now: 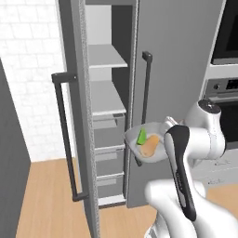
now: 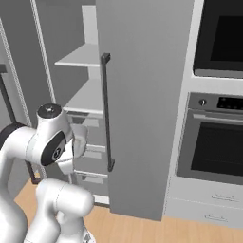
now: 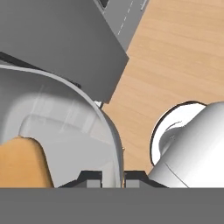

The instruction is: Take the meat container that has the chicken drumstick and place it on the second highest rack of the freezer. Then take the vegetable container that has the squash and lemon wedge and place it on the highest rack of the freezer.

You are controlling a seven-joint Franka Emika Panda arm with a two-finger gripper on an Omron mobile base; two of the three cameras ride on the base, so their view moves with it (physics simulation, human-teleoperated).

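Observation:
The vegetable container [image 1: 139, 139] is a pale translucent bowl held in the air in front of the freezer's drawers. In it lie the orange squash [image 1: 149, 146] and a green lemon wedge [image 1: 142, 136]. In the hand view my gripper [image 3: 113, 177] is shut on the container's rim [image 3: 105, 127], with the squash [image 3: 22, 162] at the lower left. The freezer's highest rack [image 1: 106, 58] and second highest rack [image 1: 108, 100] are up and to the left of the container, and both look bare. The meat container is out of view.
The freezer's left door stands open, edge-on, with a long dark handle [image 1: 65, 139]. The right door [image 1: 176, 69] is closed, and its handle [image 1: 146, 93] is just behind the container. Drawers [image 1: 109, 135] sit below the racks. An oven [image 2: 218, 147] stands to the right, above wooden floor [image 1: 51, 200].

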